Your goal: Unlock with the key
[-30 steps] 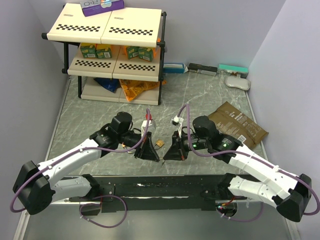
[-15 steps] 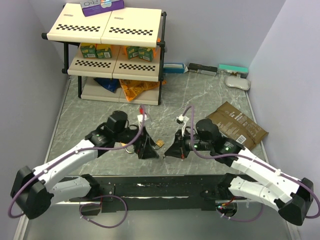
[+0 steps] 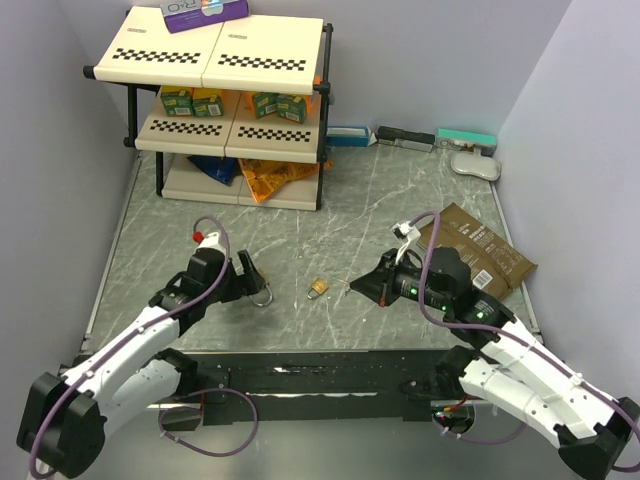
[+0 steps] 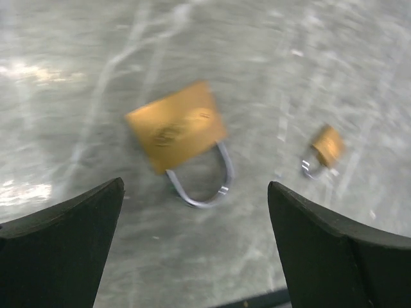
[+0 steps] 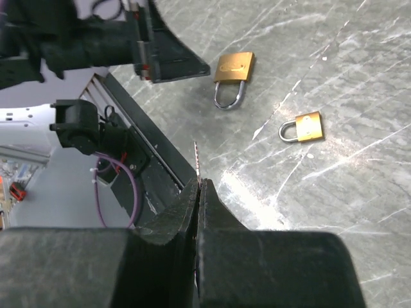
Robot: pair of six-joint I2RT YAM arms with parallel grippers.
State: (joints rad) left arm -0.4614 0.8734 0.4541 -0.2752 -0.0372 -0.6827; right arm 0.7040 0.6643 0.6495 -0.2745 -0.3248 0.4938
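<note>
Lying apart beyond the key (image 5: 196, 155): larger padlock (image 5: 234, 67), smaller padlock (image 5: 309, 126).

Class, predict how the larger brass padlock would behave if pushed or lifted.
The larger padlock lies flat, so it would probably slide rather than roll. Its solid metal look suggests it is rigid and heavy for its size. Its smooth faces may slip between fingers.

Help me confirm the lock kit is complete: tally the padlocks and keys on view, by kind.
Padlocks: 2 (larger padlock, smaller padlock)
Key: 1 (pinched by the right gripper)
Total: 3
</note>
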